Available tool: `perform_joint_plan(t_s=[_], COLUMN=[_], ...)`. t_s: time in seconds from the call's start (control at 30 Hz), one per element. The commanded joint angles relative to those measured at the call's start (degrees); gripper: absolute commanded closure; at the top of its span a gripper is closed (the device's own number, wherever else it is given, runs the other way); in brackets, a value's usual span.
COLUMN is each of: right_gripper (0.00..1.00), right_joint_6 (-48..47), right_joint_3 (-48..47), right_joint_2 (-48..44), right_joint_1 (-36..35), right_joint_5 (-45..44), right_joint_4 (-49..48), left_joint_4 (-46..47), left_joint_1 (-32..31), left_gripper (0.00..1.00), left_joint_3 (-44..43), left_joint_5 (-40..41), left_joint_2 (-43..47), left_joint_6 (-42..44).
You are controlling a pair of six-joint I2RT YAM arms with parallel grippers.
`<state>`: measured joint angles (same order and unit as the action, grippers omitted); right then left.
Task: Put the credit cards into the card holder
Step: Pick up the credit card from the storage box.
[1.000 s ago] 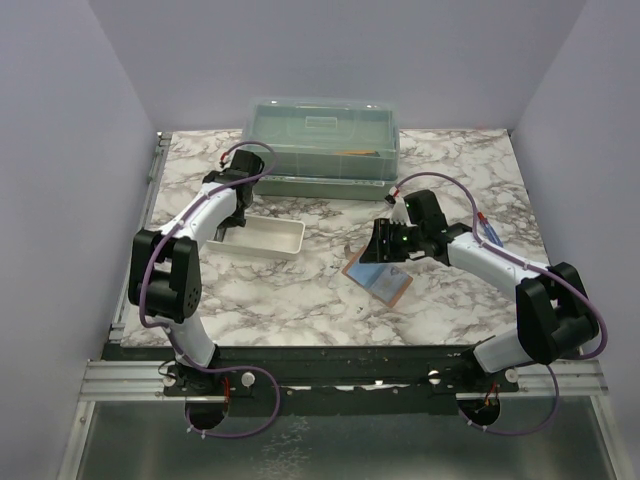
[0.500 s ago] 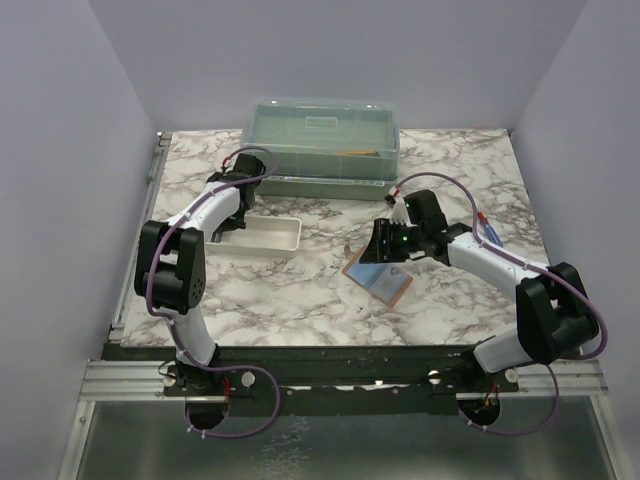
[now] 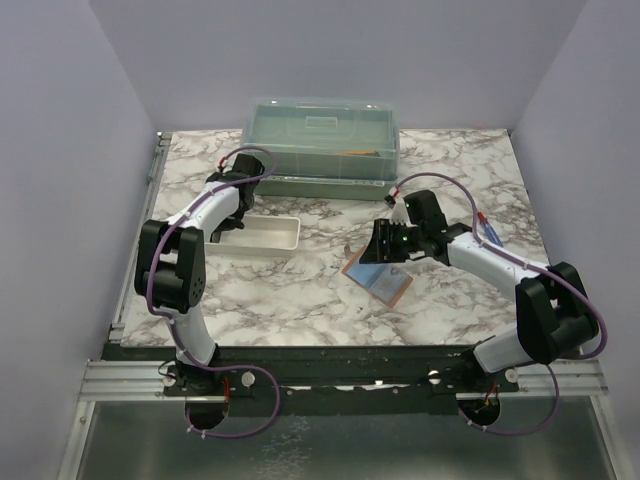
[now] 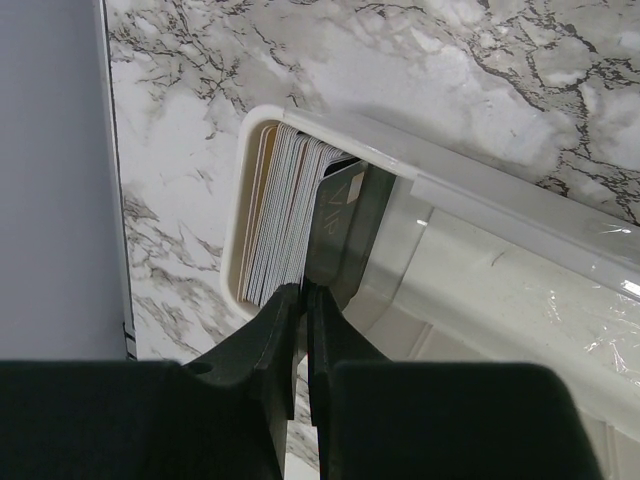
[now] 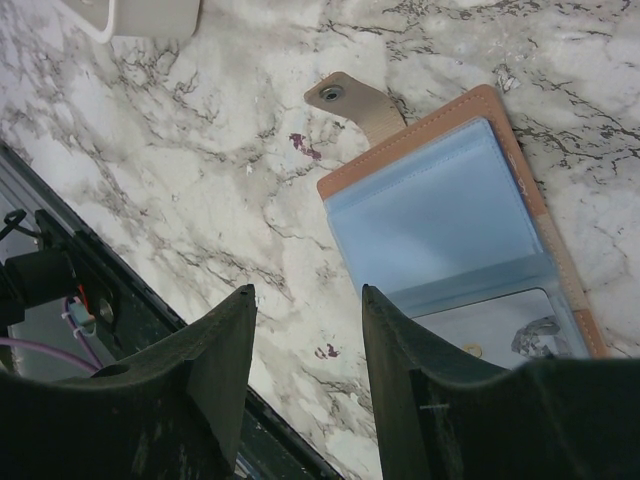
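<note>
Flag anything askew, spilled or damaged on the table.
Nothing spilled or broken. Minor: the open brown leather-look card holder lies skewed to the marble table's edges, and small dark reddish specks mark the marble beside its snap tab. The stack of thin plastic credit cards stands on edge, leaning, at one end of the long white tray.

a robot lab: a left arm (image 3: 172,270) and a right arm (image 3: 500,265) bolted to a metal rail (image 3: 340,378) by a marble-look worktop (image 3: 300,300), plain pale walls (image 3: 330,50) all round.
</note>
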<state>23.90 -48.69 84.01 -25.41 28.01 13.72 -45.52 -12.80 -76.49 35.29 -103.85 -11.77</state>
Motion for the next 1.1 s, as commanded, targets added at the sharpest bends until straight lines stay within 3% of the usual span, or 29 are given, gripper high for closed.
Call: perform_joint_plan(t_s=[0.0, 0.3, 0.5, 0.73, 0.8, 0.9, 1.0, 1.07], right_gripper=[0.5, 0.5, 0.5, 0.5, 0.5, 0.49, 0.45, 0.41], right_joint_6=[-1.0, -1.2, -1.1, -0.6, 0.2, 3.7, 8.6, 12.8], right_joint_3=[-1.9, -2.5, -3.1, -4.3, -4.3, -2.2, 1.8, 5.3], right_joint_2=[0.6, 0.8, 0.6, 0.5, -0.5, -2.6, -4.9, -6.8], right_joint_1=[0.0, -0.1, -0.1, -0.1, -0.1, -0.1, 0.0, 0.0], right_joint_5=[1.3, 1.4, 1.0, -1.0, -1.2, 1.4, 7.4, 10.9], right_joint_4=[1.9, 2.3, 2.9, 4.6, 4.3, 0.9, -6.3, -13.4], left_joint_4=[-1.1, -2.6, -7.6, -10.9, -10.9, -3.2, 13.4, 28.4], left_joint_1=[0.9, 1.0, 0.9, 0.9, 0.9, 0.9, 0.8, -0.2], left_gripper=[0.87, 0.91, 0.91, 1.0, 1.0, 1.0, 1.0, 1.0], left_joint_3=[-0.3, -1.3, -3.6, -6.0, -7.0, -4.7, 3.5, 11.2], left_joint_5=[3.5, 1.3, -5.6, -11.9, -20.0, -41.0, -63.0, -73.0], left_joint_2=[-0.4, 2.3, 6.2, 11.8, 14.6, 19.3, 23.8, 25.8], left_joint_6=[-0.3, -0.8, -2.0, -3.0, -4.2, -6.5, -13.4, -20.4])
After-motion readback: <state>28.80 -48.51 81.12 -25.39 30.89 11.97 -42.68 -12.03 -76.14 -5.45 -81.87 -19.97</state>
